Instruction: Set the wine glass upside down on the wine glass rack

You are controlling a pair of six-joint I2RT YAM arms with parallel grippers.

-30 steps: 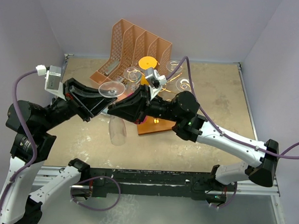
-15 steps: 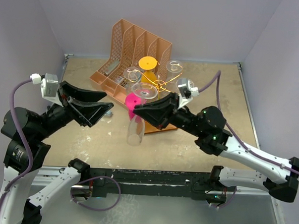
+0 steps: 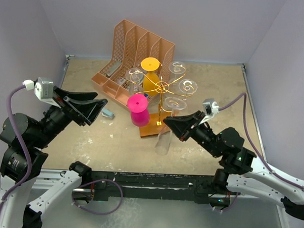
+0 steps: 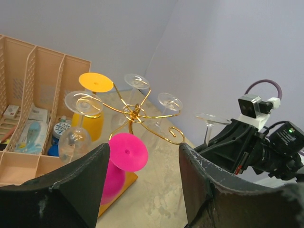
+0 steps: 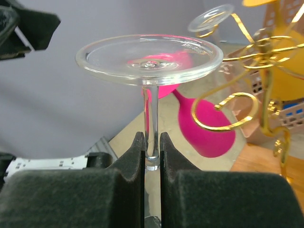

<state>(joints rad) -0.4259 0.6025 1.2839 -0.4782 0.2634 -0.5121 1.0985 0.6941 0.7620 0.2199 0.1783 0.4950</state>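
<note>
Right wrist | right gripper (image 5: 152,142) pinches clear wine glass (image 5: 149,59) stem | left gripper (image 4: 143,151) agape

Wine glass (image 5: 150,61) bowl behind right tool (image 5: 152,142)

clear glossy glass on the wine glass (image 5: 149,59), shiny gold wire on the wine glass rack (image 3: 162,87), smooth brown wooden base (image 3: 150,130), matt speckled counter (image 3: 218,96).

The wine glass (image 3: 163,139) before the wine glass rack (image 3: 162,86)
</note>
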